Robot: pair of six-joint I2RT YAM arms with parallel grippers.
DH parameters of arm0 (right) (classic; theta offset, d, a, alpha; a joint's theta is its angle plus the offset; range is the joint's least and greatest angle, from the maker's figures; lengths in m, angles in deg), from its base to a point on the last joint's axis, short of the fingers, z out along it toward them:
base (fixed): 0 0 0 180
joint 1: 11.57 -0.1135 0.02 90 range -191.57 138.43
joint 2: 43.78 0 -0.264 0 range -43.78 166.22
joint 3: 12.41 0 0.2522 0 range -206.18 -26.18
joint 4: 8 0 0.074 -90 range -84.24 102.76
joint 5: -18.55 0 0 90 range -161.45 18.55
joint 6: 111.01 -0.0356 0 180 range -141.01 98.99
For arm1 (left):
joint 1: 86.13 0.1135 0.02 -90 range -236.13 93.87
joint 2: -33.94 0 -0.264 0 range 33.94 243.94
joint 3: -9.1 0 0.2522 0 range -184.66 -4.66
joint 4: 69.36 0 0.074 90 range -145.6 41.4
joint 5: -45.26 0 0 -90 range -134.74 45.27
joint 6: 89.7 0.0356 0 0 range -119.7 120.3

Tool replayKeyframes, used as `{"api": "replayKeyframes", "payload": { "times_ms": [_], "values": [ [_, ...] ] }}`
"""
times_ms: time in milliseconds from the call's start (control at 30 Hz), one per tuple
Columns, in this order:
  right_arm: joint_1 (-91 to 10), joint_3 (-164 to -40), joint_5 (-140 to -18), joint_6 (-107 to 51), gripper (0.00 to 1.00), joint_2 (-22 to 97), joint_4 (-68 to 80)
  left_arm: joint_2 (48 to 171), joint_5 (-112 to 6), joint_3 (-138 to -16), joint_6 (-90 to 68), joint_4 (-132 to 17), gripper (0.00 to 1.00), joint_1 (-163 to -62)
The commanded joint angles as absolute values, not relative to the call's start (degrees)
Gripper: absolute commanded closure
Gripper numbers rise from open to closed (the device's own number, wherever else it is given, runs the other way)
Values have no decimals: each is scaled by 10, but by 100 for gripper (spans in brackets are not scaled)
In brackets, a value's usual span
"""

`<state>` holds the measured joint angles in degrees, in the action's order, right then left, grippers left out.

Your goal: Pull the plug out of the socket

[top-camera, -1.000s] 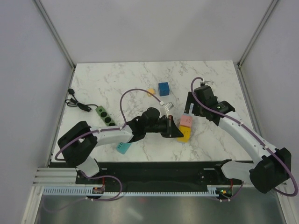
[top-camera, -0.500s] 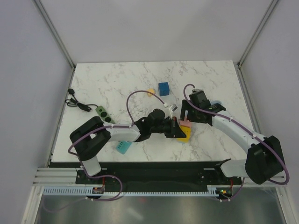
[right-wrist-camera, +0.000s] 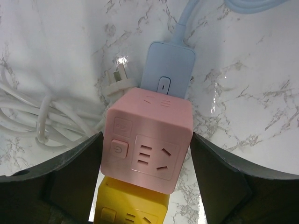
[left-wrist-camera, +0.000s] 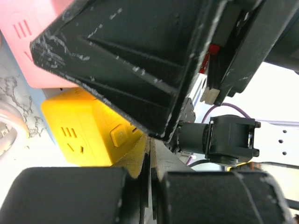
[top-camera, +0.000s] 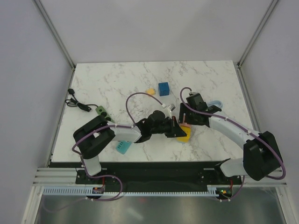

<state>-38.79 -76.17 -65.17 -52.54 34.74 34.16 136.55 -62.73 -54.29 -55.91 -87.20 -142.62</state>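
Observation:
In the right wrist view a pink socket cube (right-wrist-camera: 147, 144) sits between my right gripper's (right-wrist-camera: 145, 140) fingers, which are closing around it. A light blue power strip lies under the cube, and its blue cable (right-wrist-camera: 187, 18) runs away. A yellow socket cube (right-wrist-camera: 133, 205) lies against the pink cube's near side. My left gripper (left-wrist-camera: 150, 144) is shut and empty, with its tip against the yellow cube (left-wrist-camera: 79, 135). In the top view the left (top-camera: 179, 130) gripper is at the yellow cube (top-camera: 185, 135) and the right at the pink cube.
A white plug and coiled white cable (right-wrist-camera: 42, 107) lie left of the pink cube. A green power strip (top-camera: 103, 113) with a black cord (top-camera: 77, 102) is at the left. A blue cube (top-camera: 163, 88), a small yellow block (top-camera: 150, 92) and a teal block (top-camera: 123, 147) lie about.
My right gripper moved left and down from beside the cubes onto the pink cube. My left arm pushed a little right and now rests against the yellow cube.

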Motion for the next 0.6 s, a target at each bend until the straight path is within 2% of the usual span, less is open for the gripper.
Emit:
{"api": "replayKeyframes", "payload": {
  "times_ms": [0, 267, 567],
  "values": [
    [-392, -758, -630, -532, 18, 353, 327, 1368, -596, -523, -581, -888, 98, -1429],
    [-400, -761, -605, -545, 23, 379, 317, 1370, -583, -497, -596, -887, 98, -1429],
    [-414, -776, -567, -570, 41, 378, 326, 1386, -559, -529, -618, -799, 98, -1429]
  ]
}}
